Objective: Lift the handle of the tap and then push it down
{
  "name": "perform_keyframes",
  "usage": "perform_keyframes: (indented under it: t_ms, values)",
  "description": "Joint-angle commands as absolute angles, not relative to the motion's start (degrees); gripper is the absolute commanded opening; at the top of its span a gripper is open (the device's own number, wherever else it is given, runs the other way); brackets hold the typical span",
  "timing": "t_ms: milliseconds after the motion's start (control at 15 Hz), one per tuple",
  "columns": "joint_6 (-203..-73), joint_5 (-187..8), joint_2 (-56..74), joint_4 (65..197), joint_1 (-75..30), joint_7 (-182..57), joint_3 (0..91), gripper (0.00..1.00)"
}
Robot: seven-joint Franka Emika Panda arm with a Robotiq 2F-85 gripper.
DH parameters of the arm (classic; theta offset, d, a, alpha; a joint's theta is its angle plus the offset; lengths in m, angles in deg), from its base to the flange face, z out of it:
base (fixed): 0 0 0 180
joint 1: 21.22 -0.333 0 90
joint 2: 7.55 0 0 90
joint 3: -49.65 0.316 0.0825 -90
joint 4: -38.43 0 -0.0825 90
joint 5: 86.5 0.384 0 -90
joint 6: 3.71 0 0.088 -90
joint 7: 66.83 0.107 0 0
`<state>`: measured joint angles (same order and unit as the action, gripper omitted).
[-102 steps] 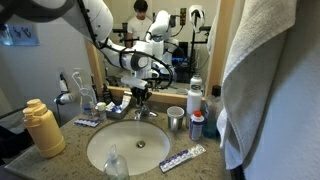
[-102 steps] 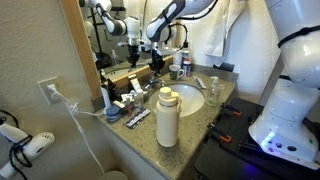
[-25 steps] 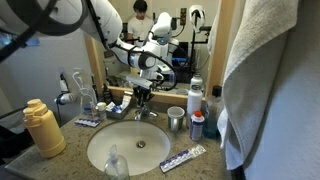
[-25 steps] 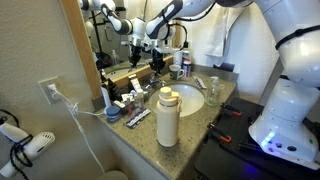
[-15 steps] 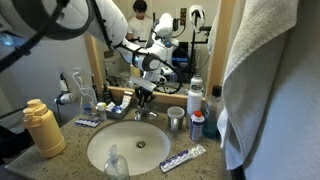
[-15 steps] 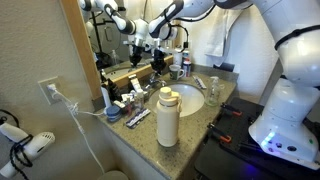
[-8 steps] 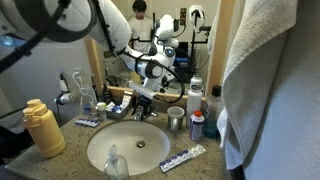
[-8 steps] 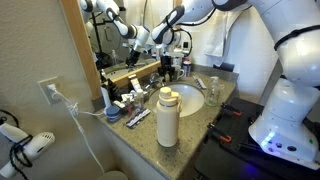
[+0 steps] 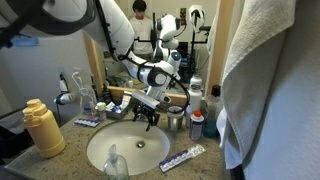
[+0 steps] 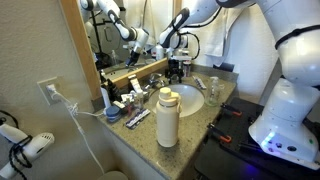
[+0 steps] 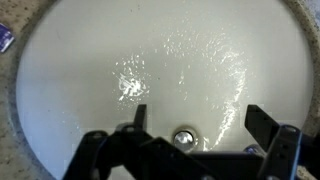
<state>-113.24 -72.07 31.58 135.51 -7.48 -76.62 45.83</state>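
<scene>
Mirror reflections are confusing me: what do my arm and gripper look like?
The arm is glossy white with rounded links and grey joint bands. The gripper is black and blocky, with two dark, flat-tipped fingers seen in the wrist view.

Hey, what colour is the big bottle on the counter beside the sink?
The bottle is mustard yellow, clearest in an exterior view.

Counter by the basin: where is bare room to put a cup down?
The counter is bare between the yellow bottle and the basin. Between basin and towel it is crowded: steel cup, blue bottle, tube.
</scene>
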Motion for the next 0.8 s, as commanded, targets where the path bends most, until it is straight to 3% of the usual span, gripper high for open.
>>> perform_keyframes:
  t_ms: [0, 733]
  values:
    - [-119.7, -70.6, 24.3, 144.3, -7.0, -78.0, 46.3, 1.00]
    - [-131.3, -71.3, 9.5, 155.5, -9.1, -76.1, 45.9, 1.00]
